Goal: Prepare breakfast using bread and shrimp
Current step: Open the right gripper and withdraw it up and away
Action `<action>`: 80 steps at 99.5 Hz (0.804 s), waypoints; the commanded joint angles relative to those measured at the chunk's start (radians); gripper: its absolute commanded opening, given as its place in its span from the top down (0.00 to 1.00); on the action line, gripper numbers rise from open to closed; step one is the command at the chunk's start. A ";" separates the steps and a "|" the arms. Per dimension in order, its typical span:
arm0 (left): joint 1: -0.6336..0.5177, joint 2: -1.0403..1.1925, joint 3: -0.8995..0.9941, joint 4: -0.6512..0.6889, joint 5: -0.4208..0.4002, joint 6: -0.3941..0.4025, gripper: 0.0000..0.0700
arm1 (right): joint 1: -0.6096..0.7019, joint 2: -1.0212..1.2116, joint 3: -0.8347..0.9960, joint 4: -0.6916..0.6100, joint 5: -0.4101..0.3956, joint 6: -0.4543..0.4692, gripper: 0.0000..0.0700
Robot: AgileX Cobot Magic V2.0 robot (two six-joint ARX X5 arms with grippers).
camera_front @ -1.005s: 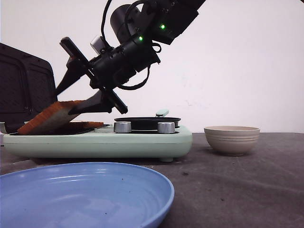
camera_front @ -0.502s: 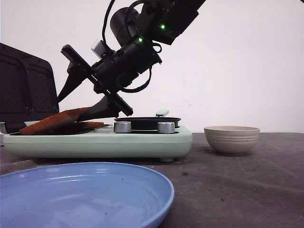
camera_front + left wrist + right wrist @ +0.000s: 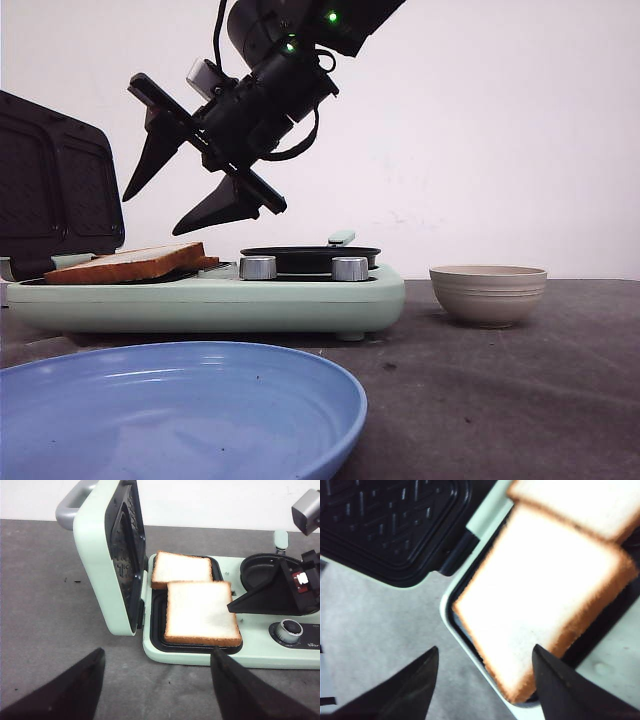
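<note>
Bread (image 3: 202, 611): you have two slices lying in the dark tray of the green sandwich maker (image 3: 230, 295), lid (image 3: 112, 555) standing open. One slice overlaps the other (image 3: 181, 567), which sits nearer the back of the tray; both lie flat, white faces up, brown crusts showing. From the front they read as a low stack at the appliance's left end.

Table (image 3: 500, 400): grey, and it carries the sandwich maker, a blue plate (image 3: 180, 410) close to the front camera and a beige bowl (image 3: 488, 294) to the appliance's right.

Your right hand (image 3: 180, 195) hangs above the slices, clear of them, fingers spread wide with nothing between them. In its wrist view the top slice (image 3: 545, 595) lies mostly above the two dark fingertips.

Your left hand (image 3: 157, 685) is spread wide too, empty, held off the near side of the appliance over bare table.

Two metal knobs (image 3: 258, 267) sit on the appliance's front edge, beside a round black pan (image 3: 310, 254).
</note>
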 commanded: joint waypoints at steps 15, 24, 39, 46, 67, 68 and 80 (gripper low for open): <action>-0.001 0.001 0.005 0.012 -0.005 -0.003 0.50 | 0.008 0.025 0.026 -0.012 0.005 -0.052 0.48; -0.001 0.001 0.005 0.011 -0.005 -0.003 0.50 | 0.003 0.018 0.026 -0.014 0.004 -0.056 0.48; -0.001 0.001 0.005 0.011 -0.005 -0.003 0.50 | -0.011 -0.009 0.026 -0.032 0.021 -0.076 0.48; -0.001 0.001 0.005 0.011 -0.005 -0.003 0.50 | -0.019 -0.029 0.026 -0.049 0.043 -0.100 0.48; -0.001 0.001 0.005 0.010 -0.005 -0.003 0.50 | -0.053 -0.139 0.026 -0.195 0.142 -0.256 0.48; -0.001 0.001 0.005 0.010 -0.005 -0.003 0.50 | -0.055 -0.143 0.026 -0.202 0.147 -0.265 0.48; -0.001 0.001 0.005 0.010 -0.005 -0.003 0.50 | -0.056 -0.188 0.026 -0.246 0.173 -0.381 0.49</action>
